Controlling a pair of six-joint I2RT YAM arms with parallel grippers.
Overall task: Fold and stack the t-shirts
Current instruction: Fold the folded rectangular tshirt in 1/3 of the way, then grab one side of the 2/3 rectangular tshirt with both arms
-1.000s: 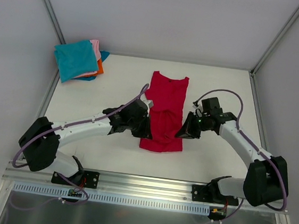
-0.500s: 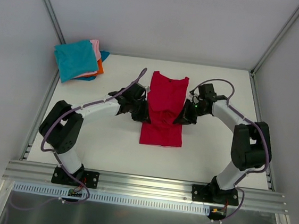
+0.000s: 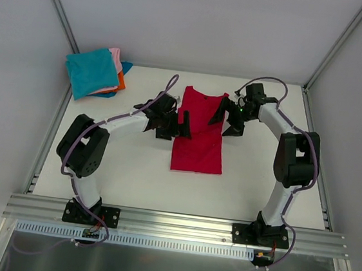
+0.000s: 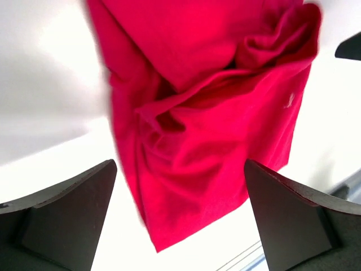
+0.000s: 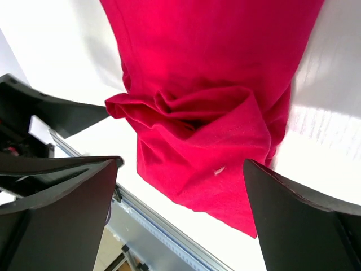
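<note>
A large bright red t-shirt [image 3: 197, 151] lies lengthwise on the white table, collar at the far end, with a bunched ridge across its middle [image 4: 214, 107] [image 5: 197, 118]. My left gripper [image 3: 185, 124] hovers at the shirt's left edge. My right gripper [image 3: 222, 122] hovers at its right edge. Both stand open over the crumpled ridge, with nothing held. In the left wrist view the gripper [image 4: 179, 164] spans the shirt's lower part; the right wrist view shows the same for the right gripper [image 5: 180, 162]. Folded t-shirts, teal on top with pink, orange and blue below, are stacked [image 3: 96, 71] at the far left corner.
The white table [image 3: 254, 175] is bounded by grey walls on three sides and a metal rail [image 3: 178, 226] at the near edge. In the right wrist view, black parts of the left arm [image 5: 39, 113] show at the left.
Both grippers carried the shirt's sides toward the far end, then opened and let go. The shirt now lies with a bunched fold across its middle.
</note>
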